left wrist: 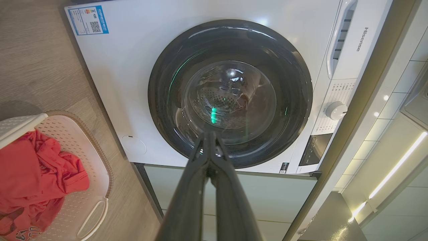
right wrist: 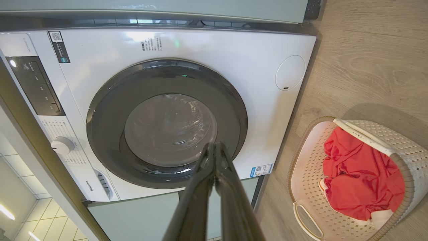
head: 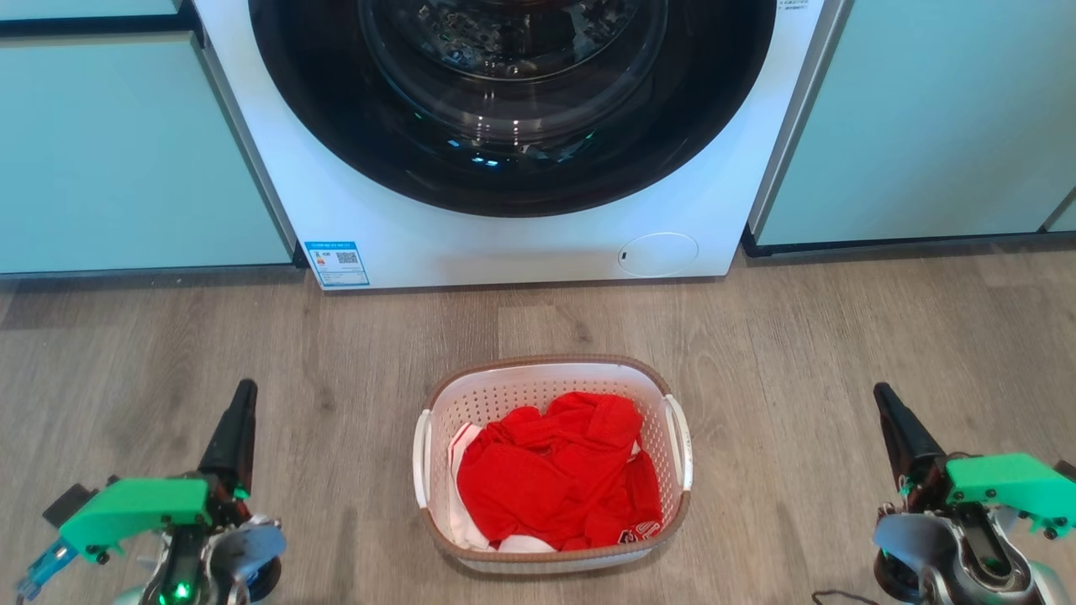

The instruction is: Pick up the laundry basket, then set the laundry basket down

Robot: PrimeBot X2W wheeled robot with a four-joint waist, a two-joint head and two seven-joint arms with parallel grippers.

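From my remote station: the laundry basket [head: 546, 388] stands on the wood-look floor [head: 252, 336], centred in the head view in front of the white washing machine [head: 504, 244] and a little apart from it. Its brown rim runs all the way round, and a white handle sits on each short side. Crumpled red clothes [head: 555, 479] fill most of it, with some white fabric showing at the near edge.

My left gripper [head: 244, 391] shows at the lower left of the head view and my right gripper [head: 881, 391] at the lower right. Both are well apart from the basket, one on either side of it, and neither touches a handle.

Each gripper's two dark fingers are pressed together to a single point and hold nothing. The left wrist view confirms this for the left gripper [left wrist: 209, 134], whose fingers meet at the tip against the dark round door [left wrist: 230, 93] of the machine. The basket [left wrist: 97, 177] lies at that view's lower left. The right wrist view shows the right gripper [right wrist: 214, 144] closed in the same way, with the basket [right wrist: 307, 174] at that view's lower right.

The machine's door is shut. A blue label [head: 336, 263] is stuck on the lower front panel, and pale green cabinets [head: 126, 151] flank the machine on both sides.
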